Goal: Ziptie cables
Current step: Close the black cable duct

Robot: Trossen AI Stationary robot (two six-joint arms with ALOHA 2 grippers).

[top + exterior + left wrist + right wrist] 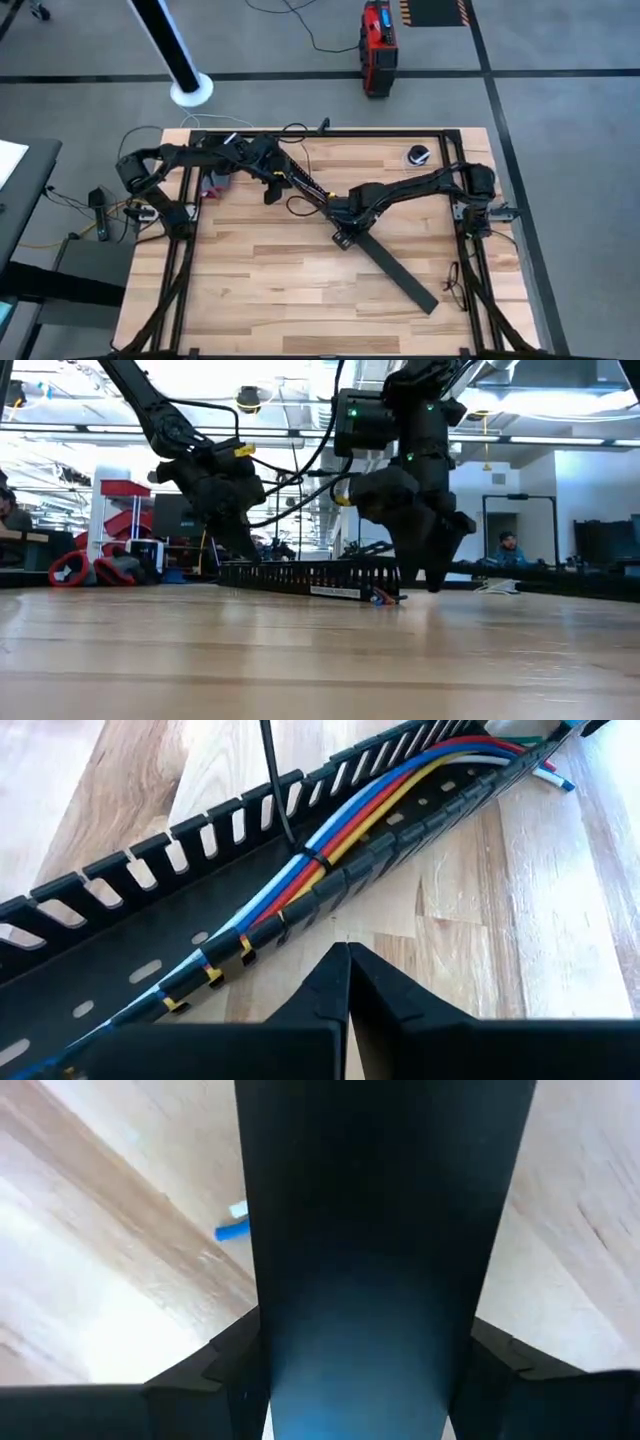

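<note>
My right gripper (345,238) pinches the flat black strip (395,268) near the tabletop's middle. Farther, my left gripper (270,190), fingers pressed together, hovers by the cables (330,845) lying in the slotted channel (180,850). I think the next ziptie needs tightening.

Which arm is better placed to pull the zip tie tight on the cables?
Left, probably. The left gripper, shut, hangs right beside the cables and the upright zip tie tail. The right gripper is shut on the flat black strip.
</note>
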